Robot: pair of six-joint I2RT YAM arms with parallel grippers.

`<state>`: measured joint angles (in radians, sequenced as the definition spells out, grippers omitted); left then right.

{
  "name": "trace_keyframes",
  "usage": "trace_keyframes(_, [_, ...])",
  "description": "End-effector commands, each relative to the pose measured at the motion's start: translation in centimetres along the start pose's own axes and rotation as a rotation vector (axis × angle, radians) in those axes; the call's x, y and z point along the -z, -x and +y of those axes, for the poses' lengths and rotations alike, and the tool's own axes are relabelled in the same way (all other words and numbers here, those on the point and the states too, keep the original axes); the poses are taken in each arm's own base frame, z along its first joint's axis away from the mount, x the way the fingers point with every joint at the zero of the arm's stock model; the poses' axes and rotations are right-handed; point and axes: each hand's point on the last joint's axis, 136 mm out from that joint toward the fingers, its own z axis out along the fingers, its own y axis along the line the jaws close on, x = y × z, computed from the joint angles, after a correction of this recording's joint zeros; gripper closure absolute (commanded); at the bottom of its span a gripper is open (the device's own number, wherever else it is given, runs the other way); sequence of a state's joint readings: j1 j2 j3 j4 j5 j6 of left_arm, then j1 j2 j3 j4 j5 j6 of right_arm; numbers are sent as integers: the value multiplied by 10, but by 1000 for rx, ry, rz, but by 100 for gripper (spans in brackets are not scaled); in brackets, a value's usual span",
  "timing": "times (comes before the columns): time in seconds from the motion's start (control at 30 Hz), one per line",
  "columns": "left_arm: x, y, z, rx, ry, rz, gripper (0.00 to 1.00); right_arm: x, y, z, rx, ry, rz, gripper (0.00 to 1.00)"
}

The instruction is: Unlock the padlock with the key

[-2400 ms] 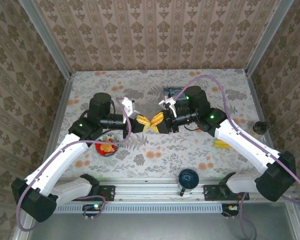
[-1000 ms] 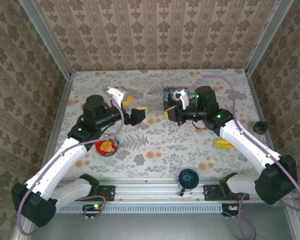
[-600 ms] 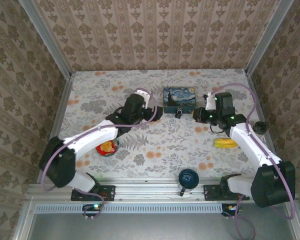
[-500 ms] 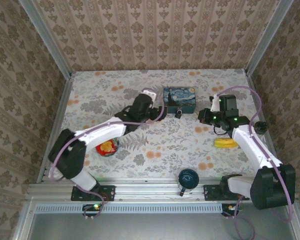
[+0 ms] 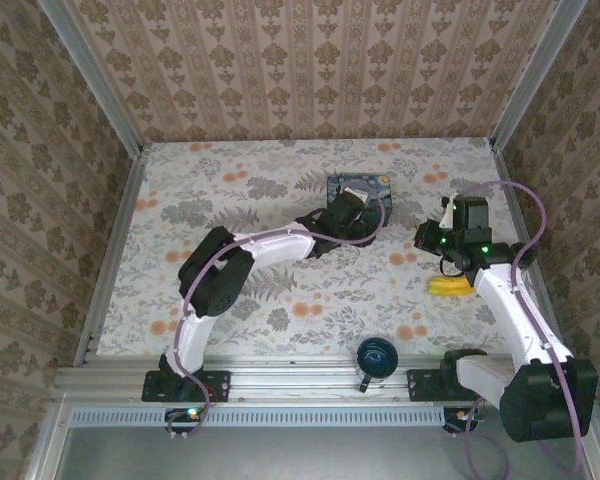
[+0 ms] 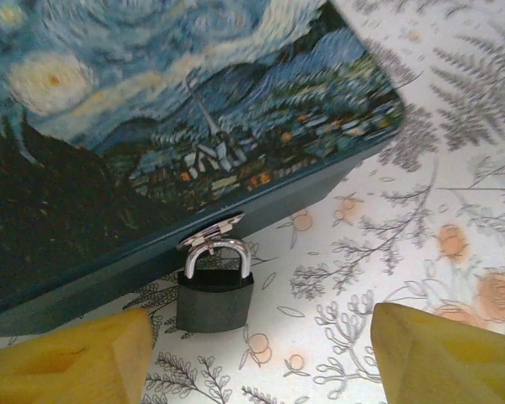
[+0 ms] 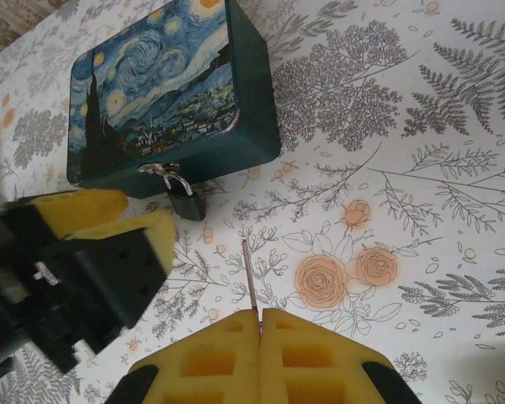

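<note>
1. Just ahead of the left gripper (image 6: 252, 362), between its widely spread yellow fingers (image 6: 67, 366), the padlock (image 6: 215, 290) hangs by its silvery shackle from the hasp (image 6: 212, 227) of the painted tin (image 6: 151, 126). Its dark body sits low against the tin's front wall.
2. The right gripper (image 7: 261, 318) is pinched tight on the key (image 7: 250, 273), whose thin blade sticks straight out past its fingertips. From there the padlock lies ahead and to the left, well apart from the blade tip.
3. The step in hand looks like bracing: the left gripper is placed to steady the lock, and the key is not yet inserted.
4. Next, the left jaws likely need to close on the body's sides while leaving the keyway free. The keyhole is not visible, so the right gripper must find it and line the blade up before turning.
</note>
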<state>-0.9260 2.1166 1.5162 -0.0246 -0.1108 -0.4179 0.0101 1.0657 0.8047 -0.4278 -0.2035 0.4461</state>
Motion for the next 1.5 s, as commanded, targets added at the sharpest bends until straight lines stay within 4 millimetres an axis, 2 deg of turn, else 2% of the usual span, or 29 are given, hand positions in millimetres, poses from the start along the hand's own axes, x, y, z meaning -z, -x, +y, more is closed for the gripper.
trace_keyframes(0.0, [-8,-3,8,8,60,39,31,4,-5,-11,-22,-48,-7,100])
trace_keyframes(0.27, [-31,-4,21,-62,159,74,31,6,0,-7,-28,-25,-35,100])
trace_keyframes(0.47, [-40,-2,33,-86,222,71,38,8,2,-3,-27,-9,-42,100])
trace_keyframes(0.63, [-47,-5,32,-61,201,77,42,8,2,-3,-26,-7,-46,100])
trace_keyframes(0.87, [-54,-7,38,-42,218,76,42,8,4,-2,-22,-3,-47,100])
trace_keyframes(1.1, [-61,-8,41,-31,209,82,48,9,7,1,-21,8,-53,100])
trace_keyframes(1.3, [-67,-9,40,-39,215,94,47,9,10,3,-17,16,-58,100])
trace_keyframes(1.47, [-71,-11,42,-43,224,98,59,9,10,4,-14,17,-58,100])
